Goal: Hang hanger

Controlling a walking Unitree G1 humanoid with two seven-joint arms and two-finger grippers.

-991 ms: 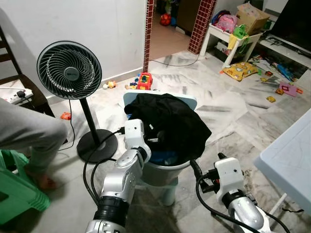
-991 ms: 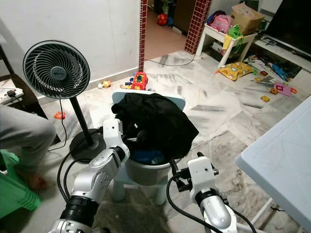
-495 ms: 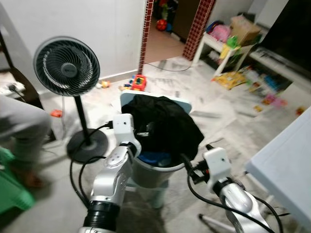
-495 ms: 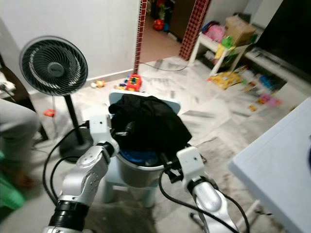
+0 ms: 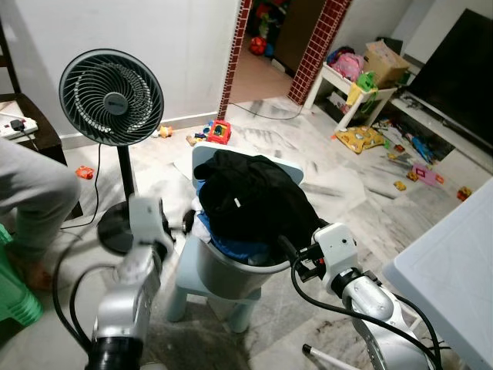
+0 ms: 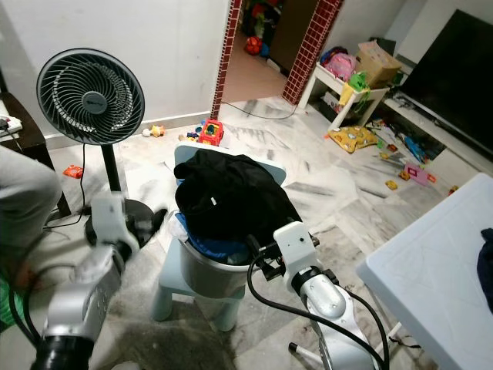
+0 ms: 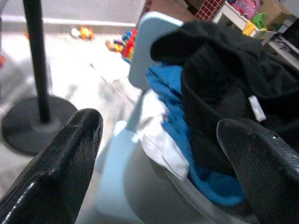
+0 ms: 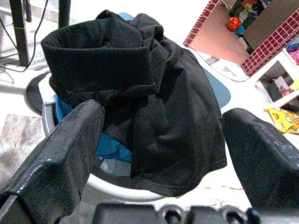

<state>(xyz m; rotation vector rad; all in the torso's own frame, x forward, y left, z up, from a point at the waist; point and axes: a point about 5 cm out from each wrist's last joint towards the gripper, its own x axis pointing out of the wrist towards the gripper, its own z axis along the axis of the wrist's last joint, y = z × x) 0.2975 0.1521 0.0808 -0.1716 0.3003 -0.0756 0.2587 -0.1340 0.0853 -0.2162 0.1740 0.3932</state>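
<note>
A grey bucket [image 5: 223, 270] stands on a small light-blue chair [image 5: 202, 158]. It is heaped with a black garment [image 5: 250, 200] over blue cloth [image 7: 166, 88] and a bit of white cloth. My left gripper [image 6: 158, 221] hangs just left of the bucket, blurred; in the left wrist view its fingers [image 7: 70, 154] are spread open, with nothing between them. My right gripper [image 8: 163, 116] is at the bucket's near right rim, its wrist [image 5: 335, 247] close to it. It is open and faces the black garment [image 8: 140, 93] without touching it.
A standing fan [image 5: 112, 96] is to the left of the chair. A seated person's leg [image 5: 31, 200] and a green stool [image 5: 15, 289] are at far left. A white table [image 5: 454, 254] edges in at right. Toys litter the floor behind.
My left gripper has pulled out of the clothes and swung left, away from the bucket. The right arm has come closer to the bucket's rim. The camera has also shifted.
</note>
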